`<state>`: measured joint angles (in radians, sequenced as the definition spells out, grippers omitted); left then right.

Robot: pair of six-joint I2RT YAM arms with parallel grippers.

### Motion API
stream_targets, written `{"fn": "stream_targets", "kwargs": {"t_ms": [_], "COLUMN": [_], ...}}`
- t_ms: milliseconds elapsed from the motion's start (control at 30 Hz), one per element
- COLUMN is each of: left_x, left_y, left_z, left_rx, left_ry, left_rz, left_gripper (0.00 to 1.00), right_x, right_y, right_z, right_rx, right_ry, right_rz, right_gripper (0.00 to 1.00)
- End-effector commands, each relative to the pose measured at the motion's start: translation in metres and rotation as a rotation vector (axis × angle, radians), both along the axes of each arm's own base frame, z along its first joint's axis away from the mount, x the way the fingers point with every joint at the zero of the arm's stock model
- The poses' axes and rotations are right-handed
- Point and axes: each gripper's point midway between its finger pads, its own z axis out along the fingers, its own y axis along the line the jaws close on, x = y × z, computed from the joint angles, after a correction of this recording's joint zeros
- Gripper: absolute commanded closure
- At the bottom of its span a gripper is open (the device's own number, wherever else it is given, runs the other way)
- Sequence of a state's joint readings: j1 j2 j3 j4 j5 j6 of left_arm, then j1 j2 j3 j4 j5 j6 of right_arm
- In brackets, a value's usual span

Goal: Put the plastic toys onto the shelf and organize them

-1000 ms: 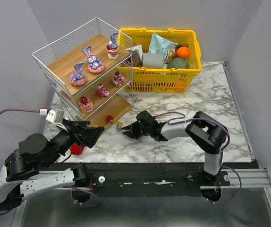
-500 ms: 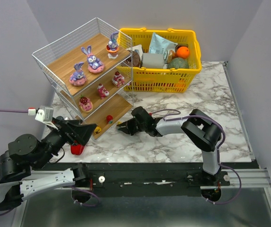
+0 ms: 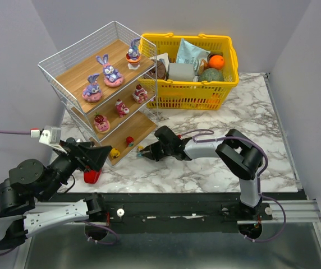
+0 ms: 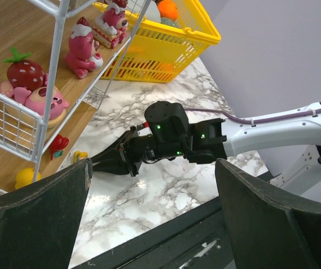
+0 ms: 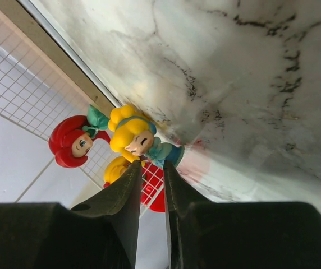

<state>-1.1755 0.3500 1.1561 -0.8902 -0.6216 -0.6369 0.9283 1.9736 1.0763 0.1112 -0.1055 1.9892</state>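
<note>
The shelf stands at the back left with purple bunnies on the top board and pink figures on the middle one. A red piece and a yellow piece lie on the bottom board. My right gripper lies low on the table, its jaws a narrow slit apart. Its tips meet a yellow-haired figurine, and nothing shows between them. A red-haired figurine lies just beyond. My left gripper hangs wide open by the shelf's front corner, holding nothing.
A yellow basket of groceries stands right of the shelf. A red object lies on the marble below my left gripper. The right arm stretches across the table in front of the left wrist camera.
My right gripper stayed by the yellow-haired figurine and its jaws narrowed. My left arm pulled back to the left, away from the shelf's bottom board.
</note>
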Motion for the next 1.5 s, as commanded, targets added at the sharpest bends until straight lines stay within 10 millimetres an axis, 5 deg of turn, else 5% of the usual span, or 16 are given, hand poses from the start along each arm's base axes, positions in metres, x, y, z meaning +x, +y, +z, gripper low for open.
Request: {"fn": "stream_targets", "kwargs": {"t_ms": [0,200,833,1467], "left_x": [0.002,0.001,0.003,0.004], "left_y": [0.013,0.014,0.019,0.023], "left_z": [0.003,0.004,0.0,0.004], "left_rx": [-0.016,-0.027,-0.021,-0.025], "left_ry": [-0.003,-0.005,0.006,0.003], "left_rz": [0.043,0.045,0.072,0.084], "left_gripper": [0.01,0.01,0.01,0.01], "right_x": [0.007,0.002,-0.027,-0.015], "right_y": [0.003,0.01,-0.005,0.001], "right_z": [0.032,0.043,-0.008,-0.03], "right_rx": [0.021,0.028,-0.07,-0.094], "right_ry": [-0.023,-0.016,0.181,0.175], "right_rz": [-0.037,-0.012,-0.014,-0.049], "right_gripper": [0.71,0.7,0.69,0.77]}}
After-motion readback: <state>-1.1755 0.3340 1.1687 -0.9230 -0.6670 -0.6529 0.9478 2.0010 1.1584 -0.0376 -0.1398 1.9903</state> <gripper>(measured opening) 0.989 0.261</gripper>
